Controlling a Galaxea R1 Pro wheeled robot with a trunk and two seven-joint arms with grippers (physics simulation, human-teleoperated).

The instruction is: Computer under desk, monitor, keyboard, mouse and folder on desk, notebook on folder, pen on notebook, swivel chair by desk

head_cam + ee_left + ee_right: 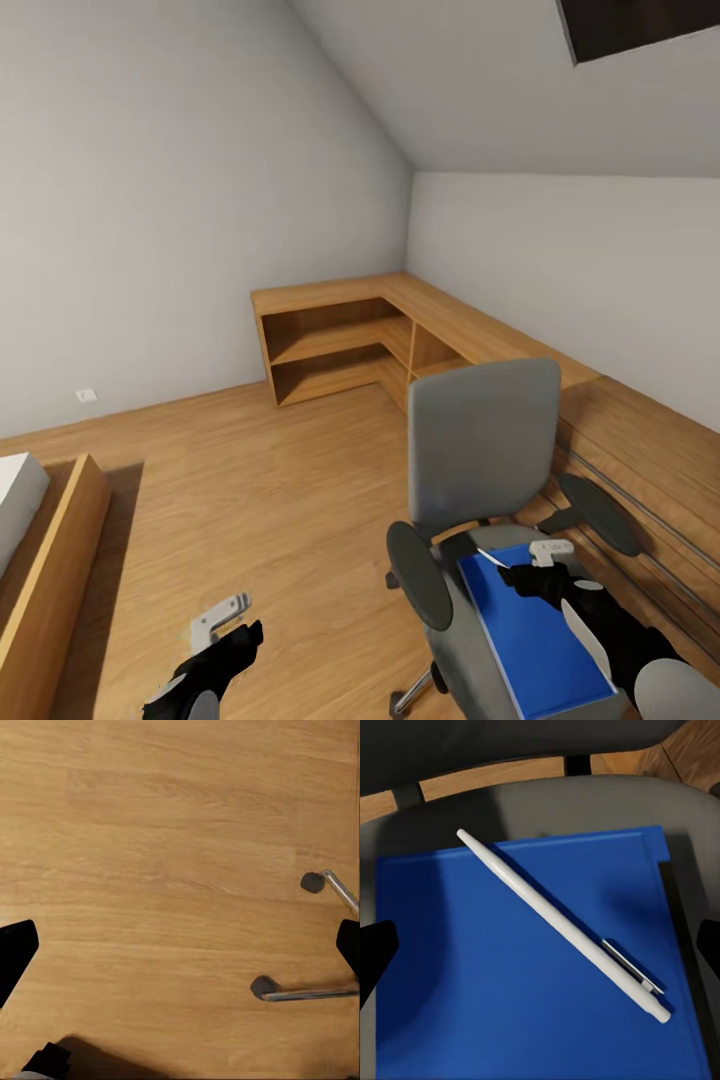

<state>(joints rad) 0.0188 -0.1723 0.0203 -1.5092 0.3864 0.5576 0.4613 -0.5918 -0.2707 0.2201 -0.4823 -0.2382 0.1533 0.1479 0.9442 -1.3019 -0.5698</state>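
The grey swivel chair stands on the wood floor at the right, its back towards the oak unit. A blue folder lies flat on its seat, and the whitish pen lies diagonally across the folder. My right gripper hovers over the folder's far end, open, with the pen between its spread fingers and untouched. My left gripper hangs open over bare floor beside the chair's chrome legs. Desk, computer, monitor, keyboard, mouse and notebook are out of view.
An L-shaped oak shelf unit fills the far corner under the sloping ceiling. Oak panelling runs along the right wall behind the chair. A bed frame is at the left edge. Open floor lies between bed and chair.
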